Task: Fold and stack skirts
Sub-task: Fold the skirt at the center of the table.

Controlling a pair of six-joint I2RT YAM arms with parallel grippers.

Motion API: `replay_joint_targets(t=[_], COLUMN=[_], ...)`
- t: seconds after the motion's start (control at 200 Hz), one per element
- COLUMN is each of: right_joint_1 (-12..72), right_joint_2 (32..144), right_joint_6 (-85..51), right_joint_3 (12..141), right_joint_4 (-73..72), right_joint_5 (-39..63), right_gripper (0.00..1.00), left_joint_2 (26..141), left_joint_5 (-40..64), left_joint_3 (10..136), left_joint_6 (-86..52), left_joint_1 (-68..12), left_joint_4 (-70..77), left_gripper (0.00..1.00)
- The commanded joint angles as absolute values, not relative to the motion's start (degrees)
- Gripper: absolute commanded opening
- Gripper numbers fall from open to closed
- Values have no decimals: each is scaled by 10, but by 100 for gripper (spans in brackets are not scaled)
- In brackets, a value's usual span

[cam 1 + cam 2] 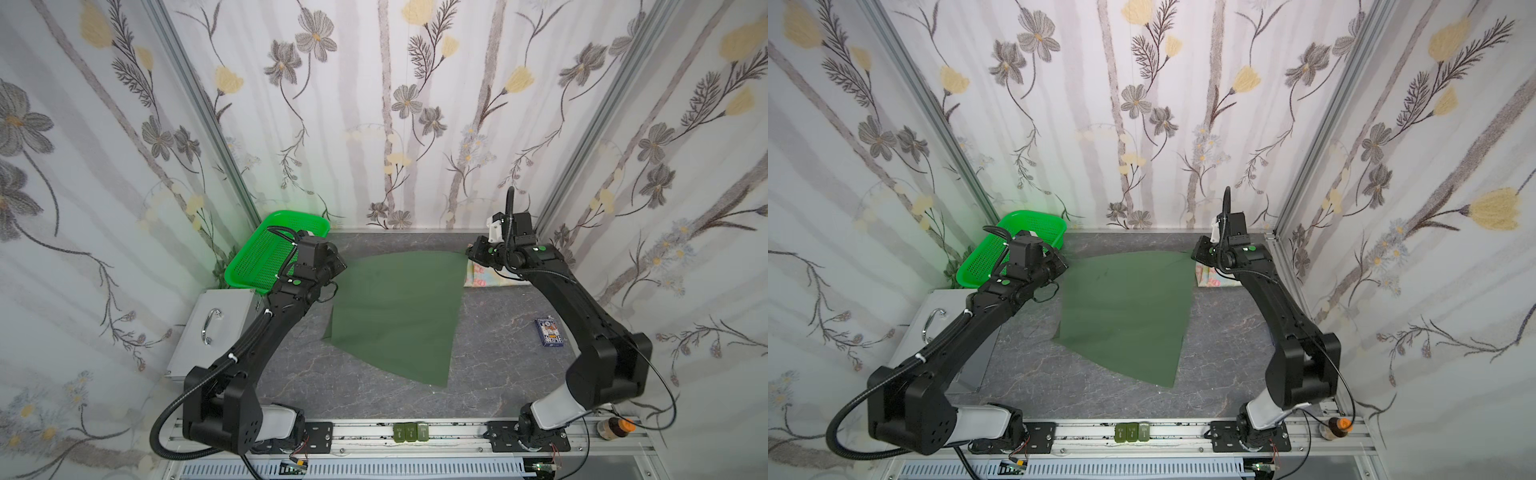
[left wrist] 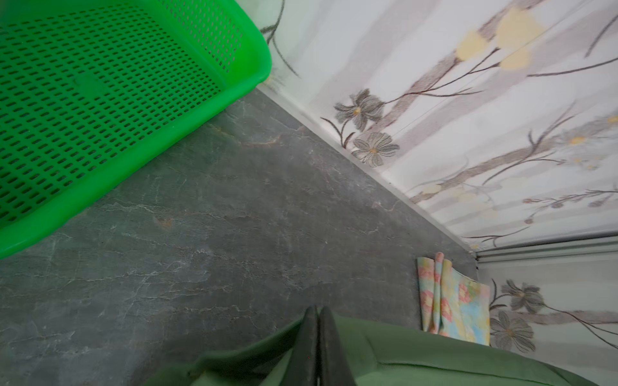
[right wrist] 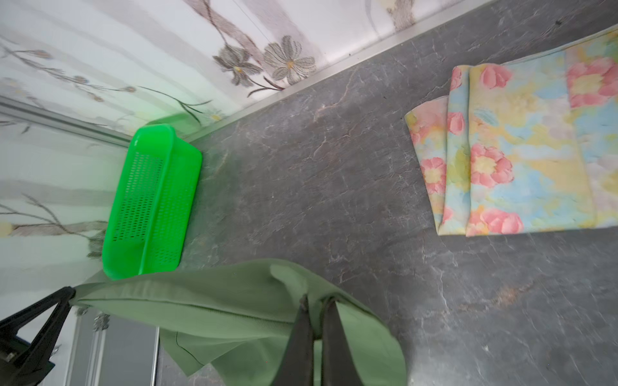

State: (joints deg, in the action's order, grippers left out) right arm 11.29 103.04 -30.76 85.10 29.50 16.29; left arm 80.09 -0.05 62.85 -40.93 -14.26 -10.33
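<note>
Right wrist view shows your right claw (image 3: pixel 315 302) pinched shut on one end of the dark green skirt (image 3: pixel 214 294), your left claw (image 2: pixel 317 312) shut on the other, the rest hanging over the tabletop (image 3: pixel 334 167) near the folded floral skirt (image 3: pixel 521 150). Pull unevenly and a corner may slip free.

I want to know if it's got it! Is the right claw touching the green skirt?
Touching. The right wrist view shows the right claw shut on the green skirt, with the cloth's edge pinched in it and lifted off the table.
</note>
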Motion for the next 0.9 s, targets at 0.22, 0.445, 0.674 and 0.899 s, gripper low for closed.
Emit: replay_joint_targets(t=[0.22, 0.445, 0.674, 0.899], right_joint_1=[136, 190, 218, 223], right_joint_2=[1130, 1043, 988, 936], right_joint_6=[-272, -284, -320, -329], right_joint_3=[867, 701, 577, 518], right_joint_4=[185, 137, 104, 107], right_joint_5=[158, 122, 131, 130], right_gripper=[0, 0, 0, 0], left_joint_2=[928, 864, 812, 733], left_joint_5=[35, 21, 11, 6], left_joint_3=[638, 527, 447, 388], left_joint_6=[-348, -336, -360, -354], left_joint_1=[-114, -106, -80, -68], left_joint_4=[94, 177, 177, 179], left_gripper=[0, 0, 0, 0])
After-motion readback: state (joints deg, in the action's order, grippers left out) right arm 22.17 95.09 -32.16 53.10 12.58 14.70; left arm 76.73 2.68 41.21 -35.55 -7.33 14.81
